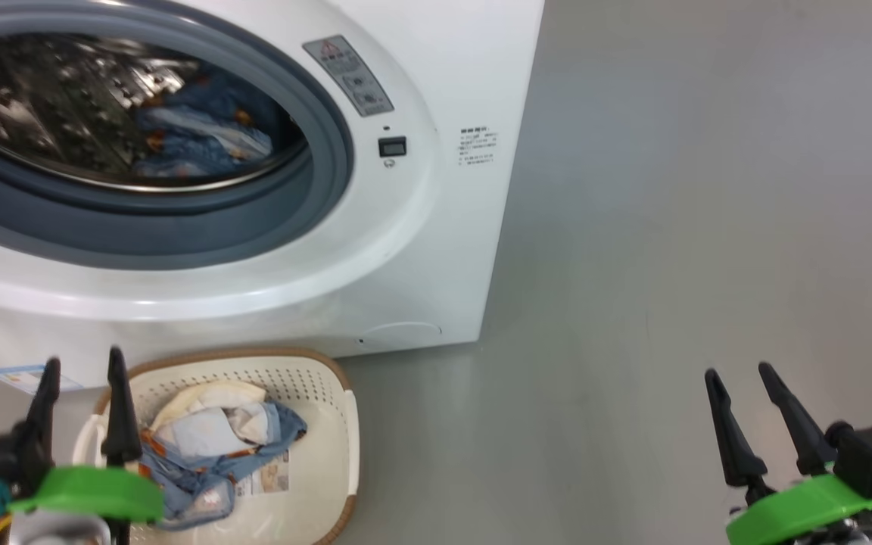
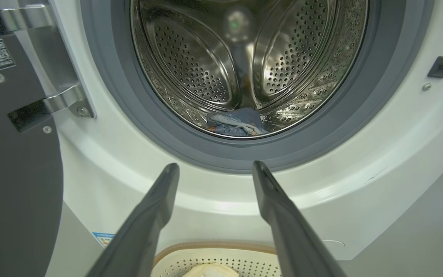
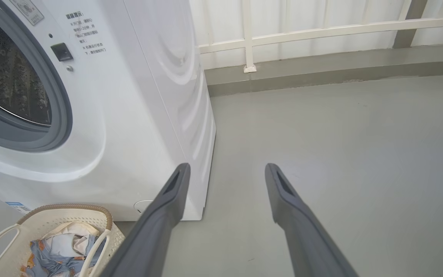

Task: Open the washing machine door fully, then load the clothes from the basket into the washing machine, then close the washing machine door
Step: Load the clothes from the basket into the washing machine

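Head view: clothes are seen in the basket just beside the spread left gripper; the right gripper, also spread, is held far right.

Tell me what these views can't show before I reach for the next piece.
Washing machine door: left wrist view, cut off by the left edge; how far it stands open is unclear.
Clothes in the basket: head view, partly behind the left gripper.
Cloth in the drum: head view, blurred among reflections; amount unclear.
Printed notice on the washing machine: too small to read.
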